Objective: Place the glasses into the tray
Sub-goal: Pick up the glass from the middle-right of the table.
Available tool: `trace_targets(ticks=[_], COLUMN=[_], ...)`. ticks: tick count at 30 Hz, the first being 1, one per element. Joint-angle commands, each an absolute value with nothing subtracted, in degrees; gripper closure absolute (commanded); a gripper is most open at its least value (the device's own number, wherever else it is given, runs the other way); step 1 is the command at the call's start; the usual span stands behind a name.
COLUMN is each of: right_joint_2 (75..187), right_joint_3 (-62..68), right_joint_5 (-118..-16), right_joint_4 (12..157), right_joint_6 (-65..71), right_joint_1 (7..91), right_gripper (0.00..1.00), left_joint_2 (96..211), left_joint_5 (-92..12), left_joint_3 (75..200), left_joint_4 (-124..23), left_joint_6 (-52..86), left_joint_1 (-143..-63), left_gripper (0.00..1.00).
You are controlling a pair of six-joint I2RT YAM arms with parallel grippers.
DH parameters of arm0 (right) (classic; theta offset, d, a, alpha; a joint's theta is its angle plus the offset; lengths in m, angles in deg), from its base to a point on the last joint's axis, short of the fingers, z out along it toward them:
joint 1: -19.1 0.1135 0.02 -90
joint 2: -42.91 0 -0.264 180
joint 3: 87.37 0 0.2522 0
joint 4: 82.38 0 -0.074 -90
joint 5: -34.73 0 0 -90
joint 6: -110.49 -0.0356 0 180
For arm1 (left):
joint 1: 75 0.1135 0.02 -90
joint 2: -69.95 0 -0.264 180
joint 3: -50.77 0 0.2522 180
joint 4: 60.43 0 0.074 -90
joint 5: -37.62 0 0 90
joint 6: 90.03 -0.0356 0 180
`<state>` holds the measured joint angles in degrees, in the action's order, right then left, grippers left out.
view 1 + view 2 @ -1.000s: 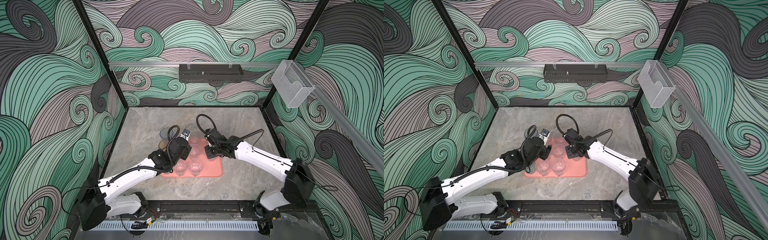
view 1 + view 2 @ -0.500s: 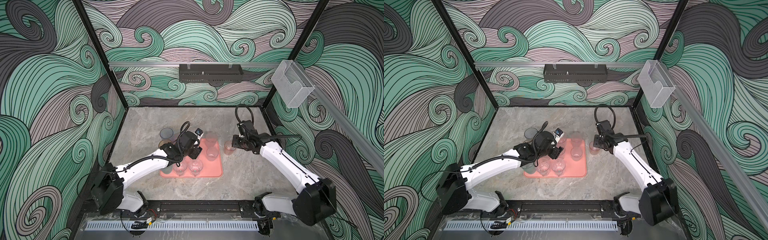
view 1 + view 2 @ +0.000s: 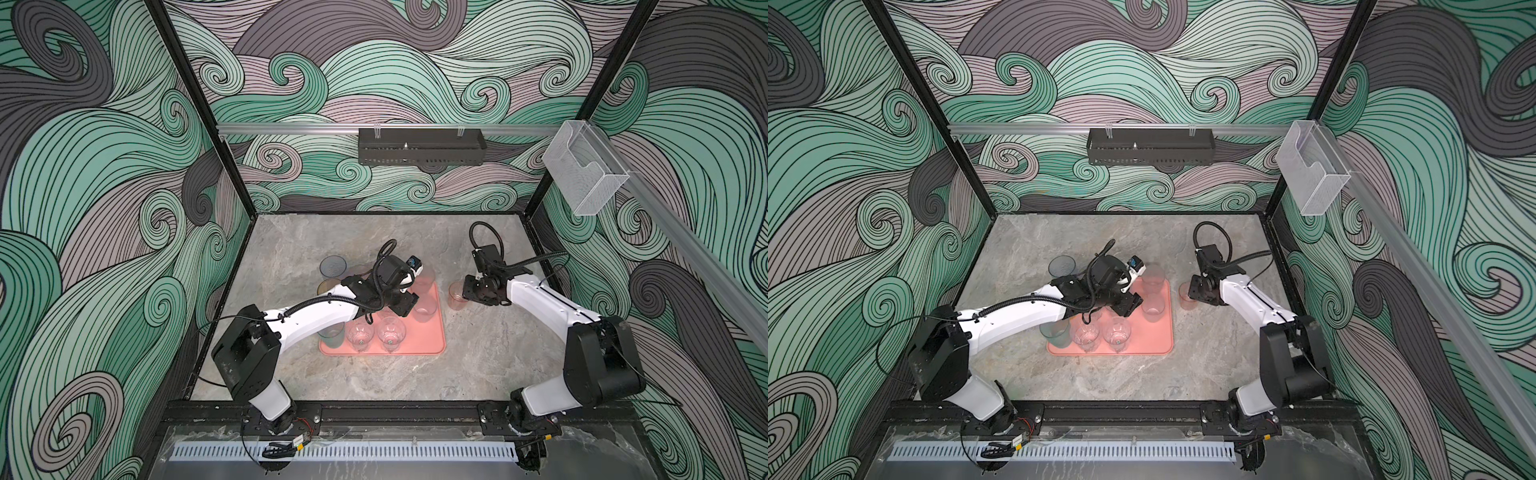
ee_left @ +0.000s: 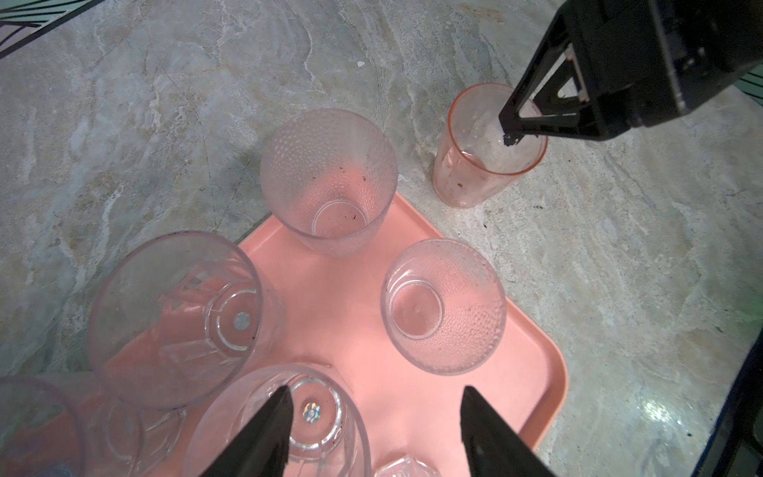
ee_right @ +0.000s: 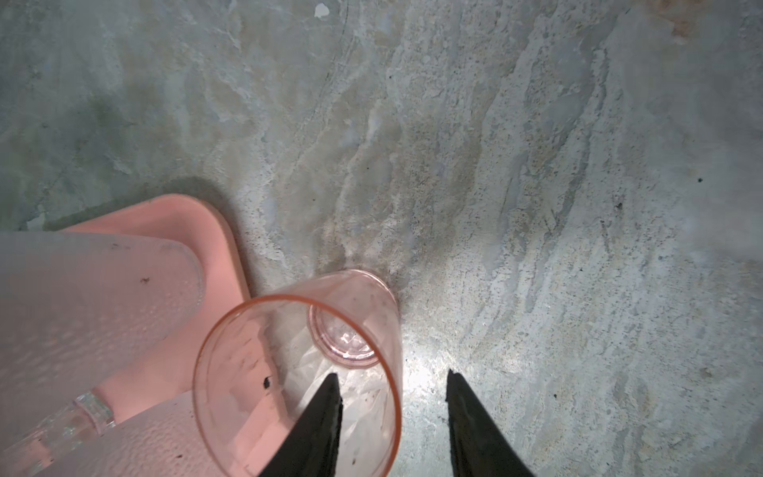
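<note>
On the counter (image 3: 478,365), the tray (image 3: 432,347) is loaded with glasses (image 3: 424,309) stood mouth-up, and just off its far right corner a pink tumbler (image 3: 456,296) is stood, long axis vertical, its wall straddled, unpinched, by the part-open right gripper (image 5: 391,371), the left gripper (image 4: 374,388) held open, empty, over the tray.

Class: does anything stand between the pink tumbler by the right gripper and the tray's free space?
Yes. Two dimpled clear tumblers stand along the tray edge nearest the pink tumbler. The bare corner nearer the robot's base lies past them.
</note>
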<state>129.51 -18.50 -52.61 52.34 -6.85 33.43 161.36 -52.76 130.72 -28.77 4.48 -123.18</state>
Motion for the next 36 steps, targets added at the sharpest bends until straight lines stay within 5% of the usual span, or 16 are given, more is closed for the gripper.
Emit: trace_targets(ticks=[1,36], right_joint_2=[130.57,126.14], right_joint_3=[-19.52,-21.46], right_joint_5=[-53.86,-55.79], right_joint_4=[54.90,53.44], right_joint_6=[-7.11,-5.61], right_joint_1=[33.10,33.70], right_gripper=[0.60,0.93], left_joint_2=[161.74,158.93], left_joint_5=[-52.42,-55.91], left_joint_3=[131.72,129.96], left_joint_4=[-27.42,-26.89], left_joint_6=[4.80,5.46], left_joint_1=[-123.07,-123.06], left_gripper=[0.33,0.33])
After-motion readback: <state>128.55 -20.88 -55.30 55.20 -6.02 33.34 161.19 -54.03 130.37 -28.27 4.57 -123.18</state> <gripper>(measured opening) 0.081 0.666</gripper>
